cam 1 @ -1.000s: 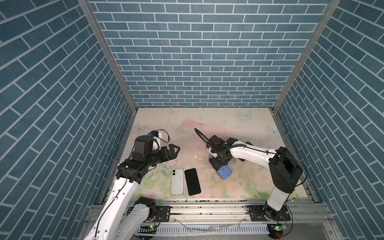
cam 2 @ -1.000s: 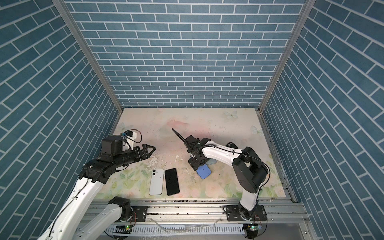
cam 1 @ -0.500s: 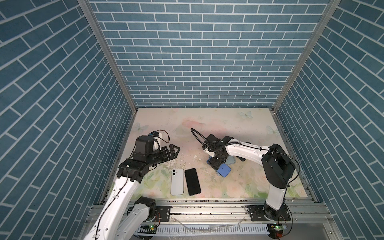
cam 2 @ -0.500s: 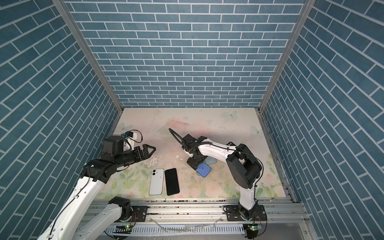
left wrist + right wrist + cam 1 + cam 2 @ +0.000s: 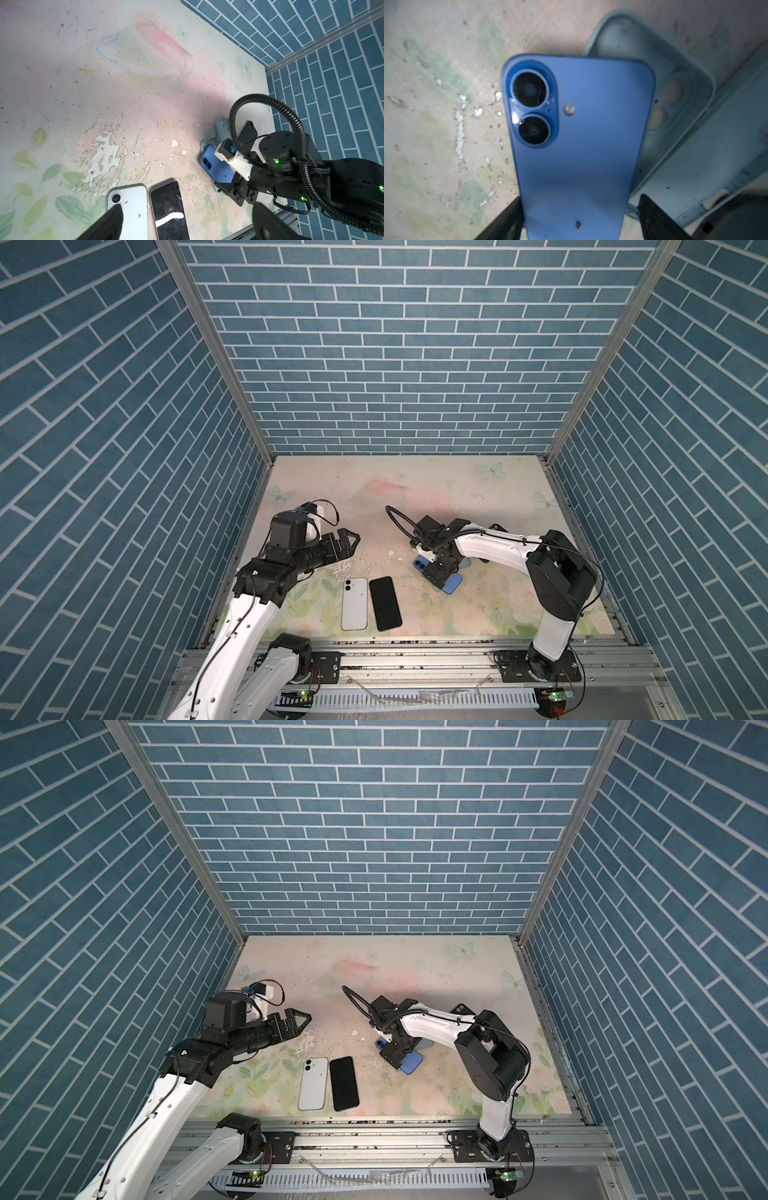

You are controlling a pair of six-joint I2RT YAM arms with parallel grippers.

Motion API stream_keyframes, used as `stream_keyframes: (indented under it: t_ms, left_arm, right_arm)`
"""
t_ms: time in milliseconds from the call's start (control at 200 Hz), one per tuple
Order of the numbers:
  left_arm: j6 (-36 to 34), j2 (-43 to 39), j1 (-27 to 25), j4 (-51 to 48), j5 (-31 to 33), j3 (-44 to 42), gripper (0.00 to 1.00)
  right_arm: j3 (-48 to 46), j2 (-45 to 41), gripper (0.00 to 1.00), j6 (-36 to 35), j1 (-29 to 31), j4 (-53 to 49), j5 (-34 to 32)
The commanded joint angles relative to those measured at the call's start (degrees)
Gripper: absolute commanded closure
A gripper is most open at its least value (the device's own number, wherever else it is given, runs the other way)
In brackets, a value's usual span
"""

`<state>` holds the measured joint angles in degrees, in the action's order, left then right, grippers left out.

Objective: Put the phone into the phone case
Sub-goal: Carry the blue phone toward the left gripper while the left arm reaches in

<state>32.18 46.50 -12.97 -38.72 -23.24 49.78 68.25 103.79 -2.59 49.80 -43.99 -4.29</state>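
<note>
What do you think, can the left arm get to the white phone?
Probably yes. The left gripper is open and hangs in the air just behind the white phone, with nothing between them. The black phone lies right beside the white one, so it might get bumped.

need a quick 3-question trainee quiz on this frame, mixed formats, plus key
1. Which straddles the glossy blue flat phone: the left claw or the right claw?
2. True or false: that phone lies screen up.
3. What lies partly under it? A. pale grey-green soft case B. white phone C. black phone

Key: 1 right claw; 2 false, its camera lenses face up; 3 A.
</note>
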Motion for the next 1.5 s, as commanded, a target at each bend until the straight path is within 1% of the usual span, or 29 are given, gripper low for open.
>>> stream_keyframes:
  t_ms: [0, 120, 185, 335, 485, 510, 605, 670, 945, 1110, 1220, 1365, 1465, 1495]
  left_arm:
    - [0.1, -0.5, 0.4, 0.7, -0.4, -0.7, 0.02]
    - [0.3, -0.3, 0.5, 1.1, -0.6, -0.8, 0.02]
    - [0.5, -0.3, 0.4, 1.1, -0.7, -0.8, 0.02]
    - [0.6, -0.5, 0.4, 0.9, -0.7, -0.9, 0.02]
    - [0.8, -0.5, 0.4, 1.1, -0.6, -1.2, 0.02]
    - [0.8, -0.5, 0.3, 1.3, -0.6, -1.2, 0.02]
    - [1.0, -0.3, 0.4, 1.7, -0.8, -1.4, 0.02]
    - [1.2, -0.2, 0.4, 1.9, -0.9, -1.3, 0.02]
    - [0.8, -0.2, 0.4, 1.3, -1.1, -1.0, 0.02]
    - [0.7, -0.1, 0.4, 1.2, -1.4, -0.9, 0.01]
    - [0.3, -0.4, 0.4, 0.9, -1.2, -0.8, 0.00]
    - [3.0, -1.6, 0.5, 0.5, 2.1, -2.0, 0.01]
    - [4.2, -1.4, 0.4, 3.7, -1.0, -3.4, 0.01]
    - [5.0, -1.1, 0.3, 4.6, -2.0, -3.6, 0.03]
  right_arm:
    - [-2.5, -1.4, 0.18, -0.1, -0.1, -0.2, -1.0]
    - [-3.1, -0.8, 0.20, 0.6, -0.4, 0.6, -1.6]
    - [-2.9, -0.4, 0.23, 1.0, -0.5, 0.5, -2.4]
    - [-3.4, -1.6, 0.25, 2.1, -1.1, 1.0, -4.1]
    - [-4.0, -2.2, 0.27, 3.0, -2.0, 1.7, -3.0]
    - [-4.1, -2.1, 0.25, 3.0, -2.1, 1.8, -2.5]
    - [-3.7, -1.1, 0.16, 3.2, -2.2, 2.3, -1.3]
    - [-3.4, -0.3, 0.12, 3.3, -2.3, 3.0, -1.1]
    - [-1.8, 4.0, 0.12, 3.4, -3.0, 6.2, -1.5]
    - [-1.5, 6.5, 0.19, 3.8, -3.2, 7.5, -0.6]
    - [-2.6, 6.1, 0.24, 4.7, -3.1, 8.3, -0.9]
    - [-5.0, 1.4, 0.32, 5.9, -3.1, 9.0, -3.1]
    - [-6.1, -3.5, 0.36, 6.4, -3.1, 8.9, -5.4]
    - [-6.1, -5.2, 0.36, 6.5, -3.1, 8.7, -5.6]
